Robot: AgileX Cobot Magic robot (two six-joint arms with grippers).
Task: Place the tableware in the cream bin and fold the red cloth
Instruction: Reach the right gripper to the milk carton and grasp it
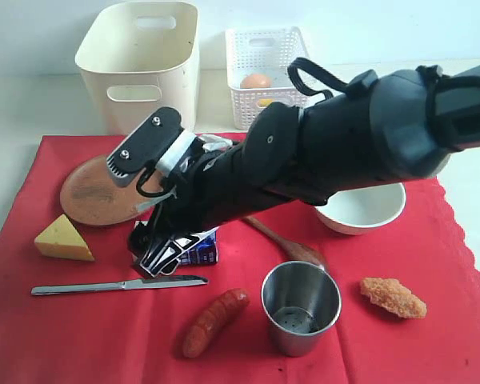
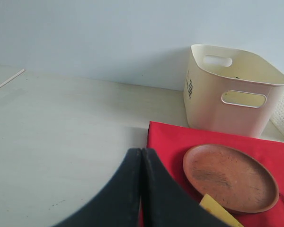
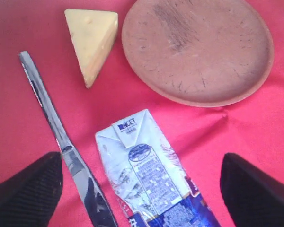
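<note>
Three views, each adding detail the others lack. The right wrist view shows the right gripper (image 3: 141, 161) clearly. Its fingers are spread wide and grip nothing, with the milk carton (image 3: 151, 184) lying untouched between them on the red cloth (image 3: 23, 109). The steel table knife (image 3: 61, 137), the cheese wedge (image 3: 92, 38) and the round brown plate (image 3: 199, 49) lie nearby.

The left wrist view shows the left gripper (image 2: 141, 184) closed and empty over the tabletop (image 2: 61, 132).

The exterior view alone shows the steel cup (image 1: 300, 308), white bowl (image 1: 360, 210) and brown wooden spoon (image 1: 292, 244). All three are on the cloth, outside the cream bin (image 1: 140, 64).
</note>
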